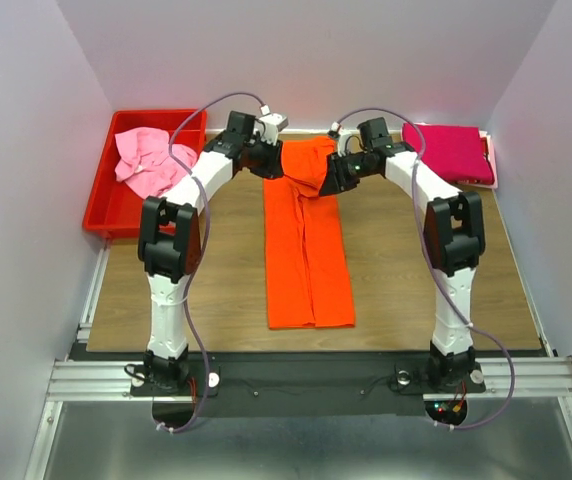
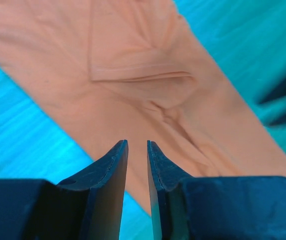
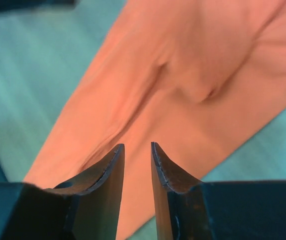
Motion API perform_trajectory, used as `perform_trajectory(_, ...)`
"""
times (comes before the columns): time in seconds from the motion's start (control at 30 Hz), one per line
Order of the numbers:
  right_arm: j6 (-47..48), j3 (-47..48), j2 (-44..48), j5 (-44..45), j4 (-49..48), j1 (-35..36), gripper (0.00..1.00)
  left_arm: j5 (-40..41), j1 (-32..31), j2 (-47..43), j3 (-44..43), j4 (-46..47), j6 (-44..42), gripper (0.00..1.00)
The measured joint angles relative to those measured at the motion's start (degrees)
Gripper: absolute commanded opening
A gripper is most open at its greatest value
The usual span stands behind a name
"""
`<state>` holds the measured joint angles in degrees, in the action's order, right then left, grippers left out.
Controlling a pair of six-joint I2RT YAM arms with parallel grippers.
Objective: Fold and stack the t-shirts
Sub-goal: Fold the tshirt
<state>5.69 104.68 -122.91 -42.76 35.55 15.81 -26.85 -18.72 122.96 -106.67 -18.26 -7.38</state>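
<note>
Left pincer [image 2: 137,143] and right pincer [image 3: 137,145]: both narrowly parted, nothing between the fingers, over the far end of bright orange cloth t-shirt [image 1: 306,260], a long folded strip on wooden surface [image 1: 416,300]. Right of it, folded magenta t-shirt [image 1: 451,150]. Left of it, crumpled light pink t-shirt [image 1: 144,160] in red plastic bin [image 1: 101,215].

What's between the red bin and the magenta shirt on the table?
The orange shirt, folded into a long strip down the middle, sits between the red bin and the magenta shirt. Top external view shows it.
</note>
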Motion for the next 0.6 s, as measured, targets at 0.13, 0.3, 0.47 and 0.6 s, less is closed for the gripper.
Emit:
perform_trajectory(0.13,-2.23,7.21,-7.58,3.39,-1.99,0.0,0.3,-1.73,-0.48,-0.24,3.58,1.92,2.14,0.31)
perform_trajectory(0.3,-5.14,9.86,-14.21,7.39,-3.52,0.0,0.29,-1.7,-0.68,1.86,5.55,1.64,3.45,0.3)
perform_trajectory(0.47,-7.54,9.07,-15.32,10.08,-6.1,0.0,0.29,-0.35,-0.52,6.38,3.76,0.0,3.39,0.28)
perform_trajectory(0.6,-9.16,8.76,-15.45,11.87,-8.98,0.0,0.29,-0.81,0.07,11.17,-1.31,-1.33,3.5,0.28)
